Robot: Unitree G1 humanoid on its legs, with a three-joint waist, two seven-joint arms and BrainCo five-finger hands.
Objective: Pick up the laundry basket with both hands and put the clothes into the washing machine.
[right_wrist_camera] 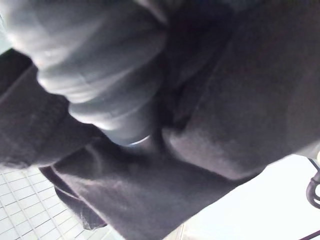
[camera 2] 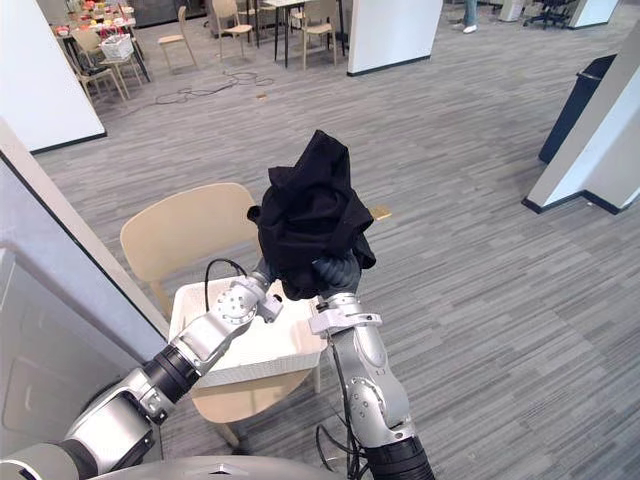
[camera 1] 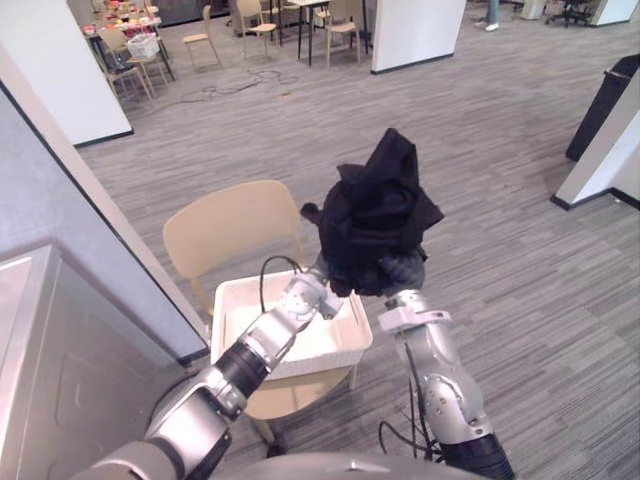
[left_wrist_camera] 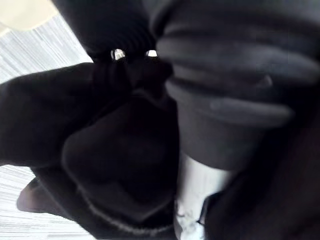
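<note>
**A:** Where's the cloth?

**B:** The black cloth (camera 1: 375, 215) is bunched into a bundle and held up in the air above the right end of the basket (camera 1: 228, 325), clear of its rim.

**A:** What's carrying it?

**B:** The right hand (camera 1: 400, 272) is under it, just right of the basket, with the forearm upright and the bundle draped over the hand. The left hand (camera 1: 318, 292) reaches across the basket and meets the bundle's lower left edge.

**A:** Are they clamped on it?

**B:** The right hand is; I can't tell for the left. Both hands are buried in the cloth, and each wrist view gives dark ribbed cover against black folds.

**A:** And the basket?

**B:** It's white and rectangular, sitting on the seat of a beige chair (camera 1: 225, 225) whose backrest rises behind it.

**A:** And the washer?

**B:** The grey washer (camera 1: 60, 380) stands near the basket, on its left.

**A:** Anything further out?

**B:** Grey plank floor (camera 1: 500, 200) runs beyond the basket. A black bin (camera 1: 605, 105) stands well off to its right, beside a white column.
</note>
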